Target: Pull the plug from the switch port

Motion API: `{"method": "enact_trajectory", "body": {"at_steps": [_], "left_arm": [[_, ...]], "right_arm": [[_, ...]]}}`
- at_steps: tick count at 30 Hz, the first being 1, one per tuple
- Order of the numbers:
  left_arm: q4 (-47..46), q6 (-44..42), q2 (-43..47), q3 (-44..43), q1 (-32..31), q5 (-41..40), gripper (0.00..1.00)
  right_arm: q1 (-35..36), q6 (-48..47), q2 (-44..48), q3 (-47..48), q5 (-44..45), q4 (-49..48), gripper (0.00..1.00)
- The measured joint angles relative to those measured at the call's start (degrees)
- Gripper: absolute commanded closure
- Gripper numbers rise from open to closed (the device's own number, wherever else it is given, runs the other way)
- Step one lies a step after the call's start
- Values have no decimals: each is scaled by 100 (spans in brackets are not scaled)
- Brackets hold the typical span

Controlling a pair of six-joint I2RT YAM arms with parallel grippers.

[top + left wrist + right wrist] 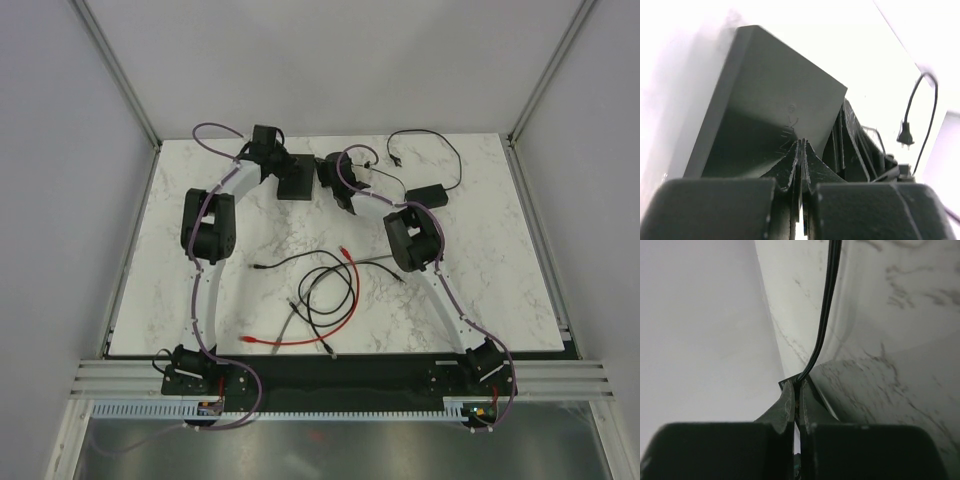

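Observation:
The switch (296, 182) is a flat black box at the back middle of the marble table. In the left wrist view it (770, 100) takes up the upper left and middle of the frame. My left gripper (274, 163) is shut and empty, its tips (801, 143) set against the switch's flat top. My right gripper (338, 188) sits at the switch's right side. In the right wrist view it (801, 381) is shut on the plug end of a thin black cable (822, 320) that runs up and away. The port itself is hidden behind the fingers.
A small black power adapter (428, 195) with thin cords lies to the right, its mains plug (905, 135) beyond the switch. Loose red (352, 290) and black (325, 298) cables lie coiled mid-table. White walls enclose the back and sides.

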State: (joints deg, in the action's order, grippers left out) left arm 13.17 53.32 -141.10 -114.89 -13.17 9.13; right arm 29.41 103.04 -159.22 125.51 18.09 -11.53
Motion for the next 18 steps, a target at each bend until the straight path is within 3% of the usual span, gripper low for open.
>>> {"method": "enact_trajectory", "body": {"at_steps": [8, 18], "left_arm": [[575, 820, 0, -186, -118, -671, 98], [824, 1196, 0, -271, -205, -1123, 98]], "right_arm": [[50, 413, 4, 323, 175, 824, 100], [59, 688, -24, 721, 459, 1587, 100]]}}
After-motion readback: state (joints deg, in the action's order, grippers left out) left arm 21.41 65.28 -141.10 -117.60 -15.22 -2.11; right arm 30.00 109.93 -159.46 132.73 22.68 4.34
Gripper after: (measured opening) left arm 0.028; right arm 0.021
